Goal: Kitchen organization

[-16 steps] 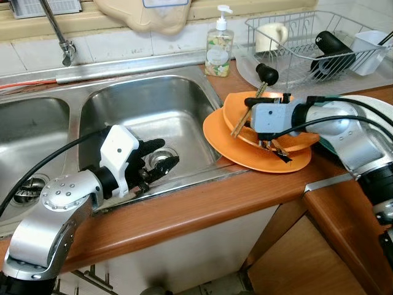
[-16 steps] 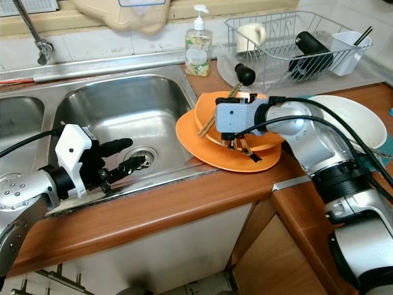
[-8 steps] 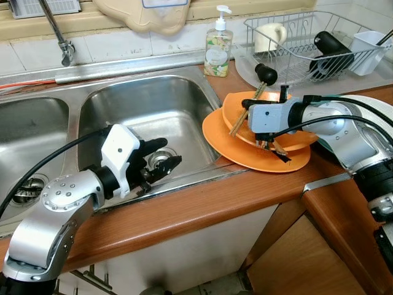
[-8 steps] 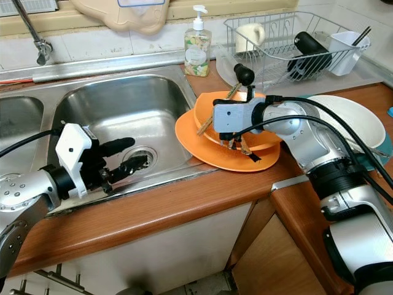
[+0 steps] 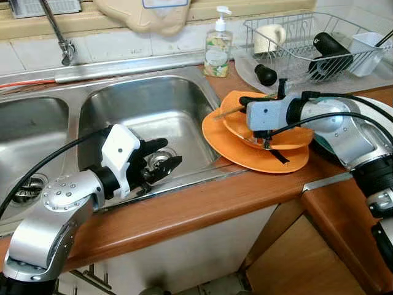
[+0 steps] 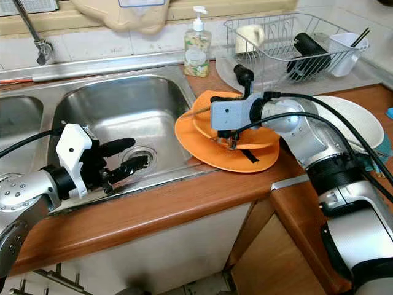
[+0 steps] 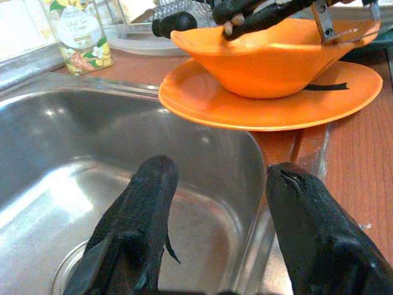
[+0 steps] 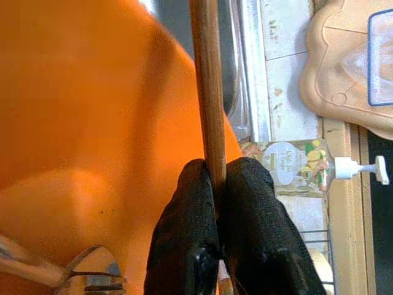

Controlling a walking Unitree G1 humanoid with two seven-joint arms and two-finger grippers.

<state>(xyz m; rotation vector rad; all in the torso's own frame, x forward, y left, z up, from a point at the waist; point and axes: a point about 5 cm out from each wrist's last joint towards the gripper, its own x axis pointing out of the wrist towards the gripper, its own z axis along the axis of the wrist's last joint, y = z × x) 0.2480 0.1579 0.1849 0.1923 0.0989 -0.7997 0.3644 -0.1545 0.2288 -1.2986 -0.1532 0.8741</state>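
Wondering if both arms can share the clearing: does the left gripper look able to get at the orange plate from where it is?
Probably yes. The left gripper hangs open over the sink basin, and the orange plate lies just past the rim with nothing between.

Sink (image 5: 147, 110): brushed stainless steel, satin sheen with glare. Surface (image 5: 202, 206): wood-grain finish, semi-gloss. Orange plate (image 5: 245, 153) and bowl (image 7: 270, 58): smooth, glossy, plastic-looking. Stick (image 8: 207, 92) clamped by right end effector (image 8: 221, 203): bare wood, matt. End effector fingers (image 7: 138, 215): black, finely textured rubbery pads. Dish rack (image 5: 307, 43): coated wire. Soap bottle (image 5: 218, 46): clear plastic.
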